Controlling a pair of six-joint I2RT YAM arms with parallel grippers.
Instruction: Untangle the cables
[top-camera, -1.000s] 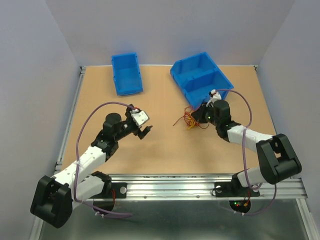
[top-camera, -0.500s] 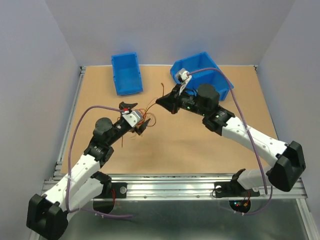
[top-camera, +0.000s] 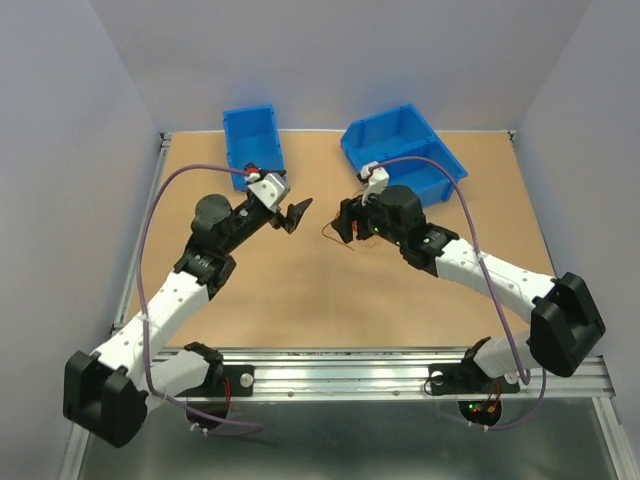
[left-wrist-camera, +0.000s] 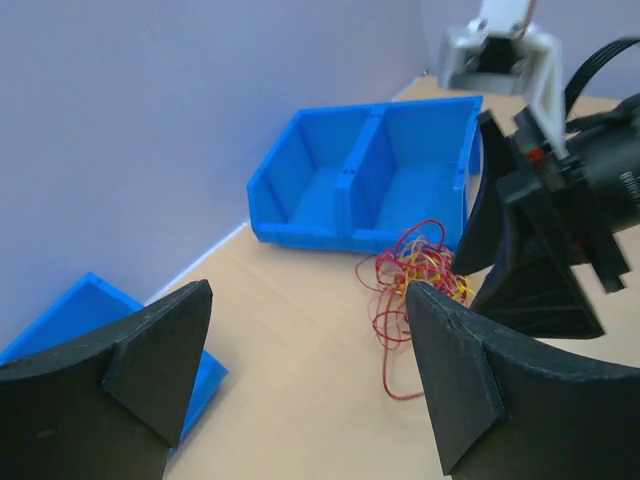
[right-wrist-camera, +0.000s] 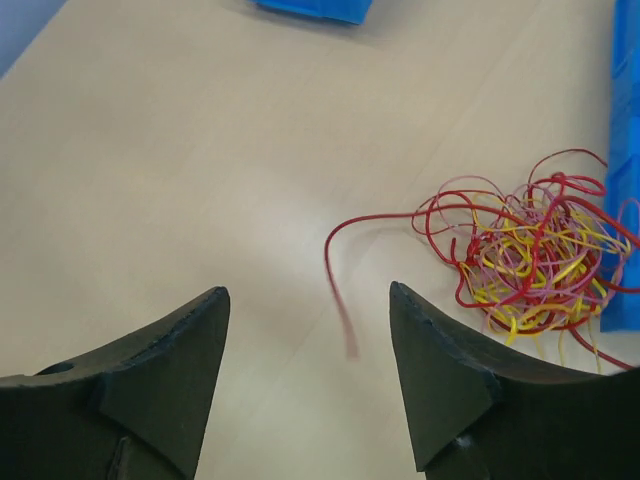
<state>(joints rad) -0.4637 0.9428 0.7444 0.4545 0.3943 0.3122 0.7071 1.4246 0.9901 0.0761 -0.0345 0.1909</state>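
Over the table (top-camera: 300, 300), the left tool (top-camera: 295, 213) hangs spread wide and empty, facing the right tool (top-camera: 345, 222), likewise spread with nothing between its fingers (right-wrist-camera: 450, 380). Just ahead of the right tool the cables (right-wrist-camera: 520, 260) lie in a red-and-yellow tangle on the table, one red strand trailing out, just beside the divided blue bin (left-wrist-camera: 300, 205).

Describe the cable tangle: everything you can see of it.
The cables form a loose clump of hair-thin curly wires, dark red with yellow strands woven through the middle. The clump lies on the tan table, close to the open front of the two-compartment blue bin; whether they touch cannot be told. One long red strand loops out from the clump across the table. The right hand hangs open over that strand, not gripping it.
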